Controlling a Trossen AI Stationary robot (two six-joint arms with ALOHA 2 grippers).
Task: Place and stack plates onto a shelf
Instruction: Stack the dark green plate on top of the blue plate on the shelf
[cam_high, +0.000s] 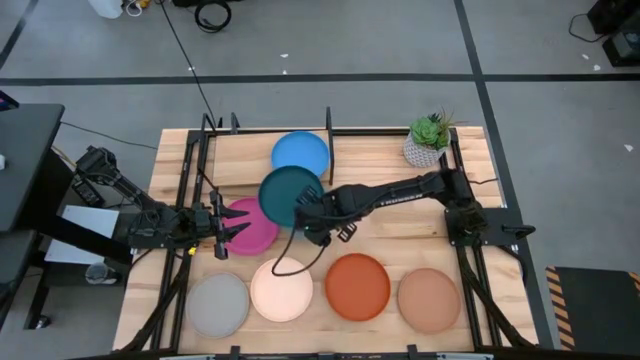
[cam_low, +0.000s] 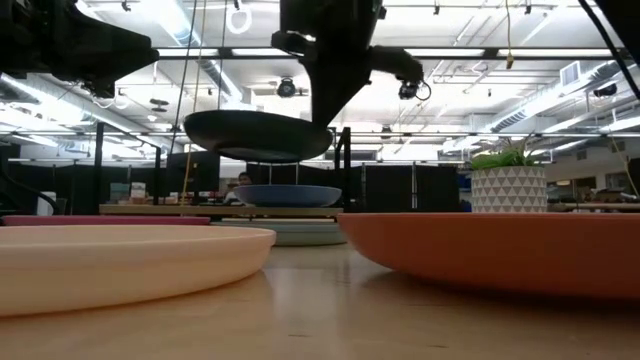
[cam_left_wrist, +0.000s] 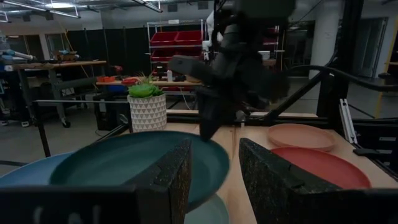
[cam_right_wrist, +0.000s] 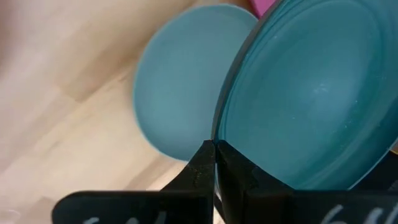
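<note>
Wooden tabletop: right gripper clamps rim of dark teal round plate, held aloft, clear for carrying toward black-framed wooden shelf. Left gripper, fingers parted, waits beside pink plate.

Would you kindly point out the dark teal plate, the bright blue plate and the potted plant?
dark teal plate (cam_high: 285, 192): high view, middle of its bowl.
bright blue plate (cam_high: 299, 153): high view, its centre, on the shelf.
potted plant (cam_high: 430, 140): high view, leaves above the pot.
</note>
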